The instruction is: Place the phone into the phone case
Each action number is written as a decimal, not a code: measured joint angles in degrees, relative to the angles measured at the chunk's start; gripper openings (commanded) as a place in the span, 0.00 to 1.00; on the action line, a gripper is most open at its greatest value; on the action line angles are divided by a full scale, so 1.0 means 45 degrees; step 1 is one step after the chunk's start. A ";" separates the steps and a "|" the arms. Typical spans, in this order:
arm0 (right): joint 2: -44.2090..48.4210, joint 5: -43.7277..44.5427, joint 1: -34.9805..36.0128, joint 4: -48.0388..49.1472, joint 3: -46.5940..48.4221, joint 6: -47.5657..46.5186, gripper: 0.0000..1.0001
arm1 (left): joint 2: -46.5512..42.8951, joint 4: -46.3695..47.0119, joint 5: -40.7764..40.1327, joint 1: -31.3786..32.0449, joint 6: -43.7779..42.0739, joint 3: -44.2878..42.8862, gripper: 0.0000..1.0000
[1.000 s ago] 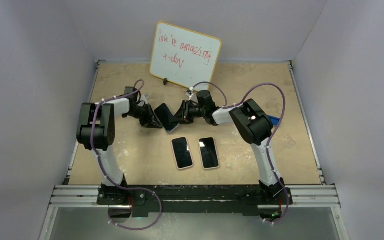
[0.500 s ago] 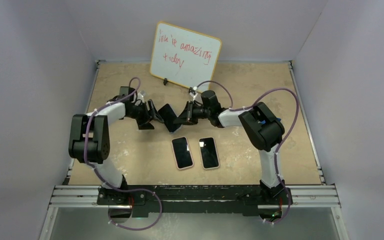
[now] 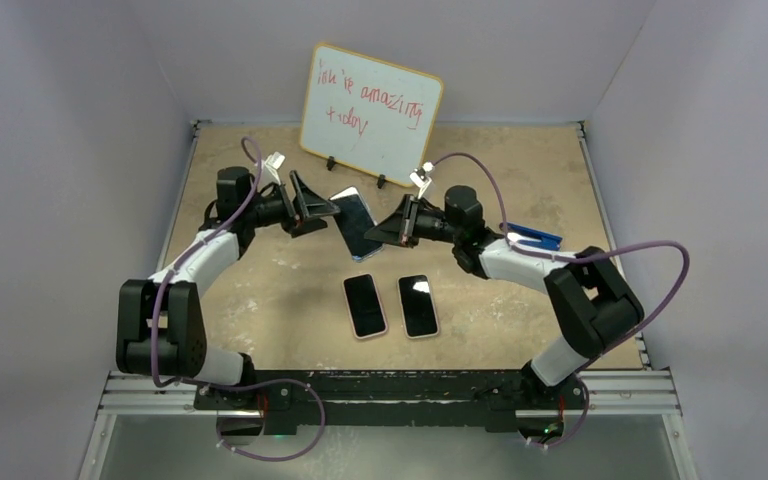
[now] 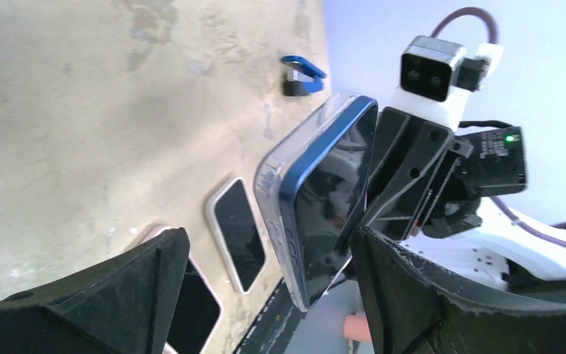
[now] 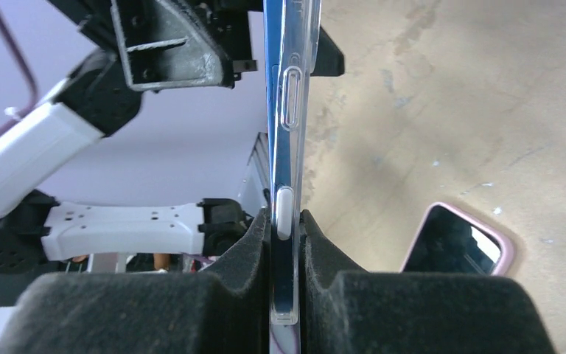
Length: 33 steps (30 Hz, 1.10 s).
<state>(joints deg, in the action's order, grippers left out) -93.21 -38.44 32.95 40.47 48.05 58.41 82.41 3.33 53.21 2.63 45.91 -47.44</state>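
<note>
Toward 12 o'clock on the table (image 3: 260, 290), just short of the whiteboard (image 3: 370, 108), both arms now reach well out from their bases. A second ago they were folded nearer the middle. They have lifted the phone (image 3: 355, 225) almost straight up from the spot just above the two spare phones (image 3: 365, 305) lying flat at 6 o'clock of it. It now hangs in the air, tilted, screen partly up.

The left gripper (image 4: 271, 240) is at the phone's 9 o'clock side and its jaws stand wide apart. The phone sits in the gap between them, and neither pad seems to touch it.

The right gripper (image 5: 286, 220), coming in from 3 o'clock, has its jaws clamped on the phone's long edge, the foam pads pinching it beside a side button.

The blue frame stands out of the clear phone case (image 4: 271, 173) at one end, so the phone is not fully seated. I judge the fitting not yet done, with the right arm alone bearing it. What comes next is probably for the left gripper to close and press it into the case.
</note>
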 measured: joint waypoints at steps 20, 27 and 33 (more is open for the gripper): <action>0.0840 -0.0461 0.0034 0.5634 -0.1841 0.3113 0.00 | -0.0253 1.1531 0.1059 0.0942 0.7932 0.2161 0.08; 0.1171 -0.0500 -0.0005 0.5571 -0.2045 0.2934 0.30 | 0.0160 1.2536 0.0971 0.1229 0.8660 0.2166 0.00; 0.2259 -0.0384 0.0053 0.2992 -0.1938 0.2006 0.53 | 0.1297 1.4343 0.1715 0.1447 0.9253 0.2157 0.00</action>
<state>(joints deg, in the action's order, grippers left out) -83.05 -40.16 33.19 53.93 39.33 67.44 88.25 67.88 60.93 9.15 87.55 -37.74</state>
